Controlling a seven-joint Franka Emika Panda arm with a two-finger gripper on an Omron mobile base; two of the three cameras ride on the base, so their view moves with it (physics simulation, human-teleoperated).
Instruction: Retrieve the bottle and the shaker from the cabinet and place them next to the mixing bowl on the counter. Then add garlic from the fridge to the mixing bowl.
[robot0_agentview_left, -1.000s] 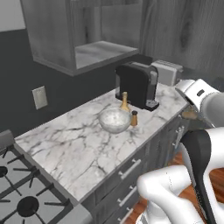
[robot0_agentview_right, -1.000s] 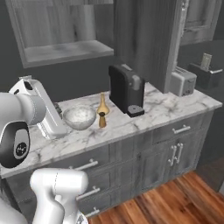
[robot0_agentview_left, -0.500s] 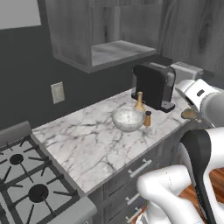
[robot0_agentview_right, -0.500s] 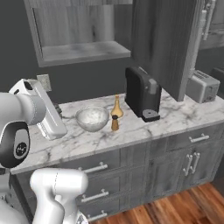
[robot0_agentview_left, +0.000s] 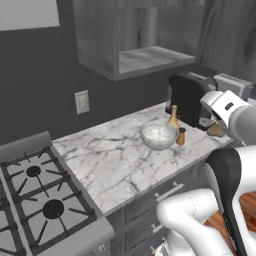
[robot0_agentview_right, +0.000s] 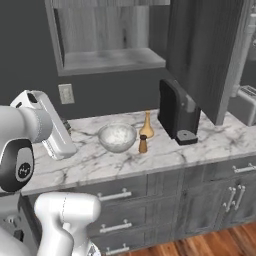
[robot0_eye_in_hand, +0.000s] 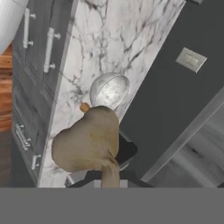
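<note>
Base camera swung leftward; no legible writing.

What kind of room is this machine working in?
A kitchen, computer-rendered by the look of it: a gas stove, a marble counter over grey drawers, and a coffee machine beside a mixing bowl.

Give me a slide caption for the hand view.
Garlic held in the shut jaws, above the marble counter and mixing bowl.

1 mixing bowl (robot0_agentview_right: 117, 137), 1 bottle (robot0_agentview_right: 146, 125), 1 shaker (robot0_agentview_right: 143, 144) and 1 coffee machine (robot0_agentview_right: 175, 112) on the table (robot0_agentview_right: 95, 162); 1 garlic (robot0_eye_in_hand: 89, 142); 1 toaster (robot0_agentview_right: 246, 104); 1 stove (robot0_agentview_left: 35, 200).
</note>
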